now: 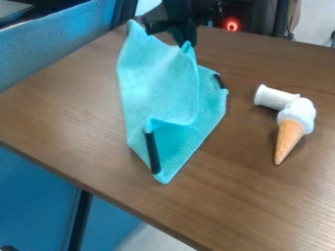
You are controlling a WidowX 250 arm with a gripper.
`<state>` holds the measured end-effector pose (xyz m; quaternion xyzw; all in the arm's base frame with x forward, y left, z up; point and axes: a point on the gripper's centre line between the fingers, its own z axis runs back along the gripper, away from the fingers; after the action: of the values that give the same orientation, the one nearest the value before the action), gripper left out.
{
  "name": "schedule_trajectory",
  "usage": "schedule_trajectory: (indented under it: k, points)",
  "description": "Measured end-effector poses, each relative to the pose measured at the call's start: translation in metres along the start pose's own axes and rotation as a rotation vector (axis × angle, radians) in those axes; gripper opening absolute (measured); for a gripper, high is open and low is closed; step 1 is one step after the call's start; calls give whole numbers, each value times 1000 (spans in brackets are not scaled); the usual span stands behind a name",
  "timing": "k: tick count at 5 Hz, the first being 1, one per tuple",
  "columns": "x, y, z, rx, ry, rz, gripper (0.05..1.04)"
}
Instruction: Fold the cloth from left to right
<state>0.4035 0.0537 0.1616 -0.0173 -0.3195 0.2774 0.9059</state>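
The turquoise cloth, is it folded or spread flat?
Partly folded: one side of the cloth rises and bends over the part lying on the table.

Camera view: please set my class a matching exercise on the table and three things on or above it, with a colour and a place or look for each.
1. Cloth
2. Gripper
3. Toy ice cream cone
4. Table

A. Brown, with a wood grain
B. Black, at the raised upper edge
C. White and tan, lying on the right
D. Turquoise, partly lifted

Pairs: 1-D, 2-B, 3-C, 4-A
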Motion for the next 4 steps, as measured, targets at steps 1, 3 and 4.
schedule_trajectory:
  k: [1, 3, 4]
  points:
    - [-8, 2, -10, 30, 27, -13, 235]
    - [-8, 1, -12, 19, 30, 33, 810]
    - [-3, 5, -14, -3, 61, 51, 997]
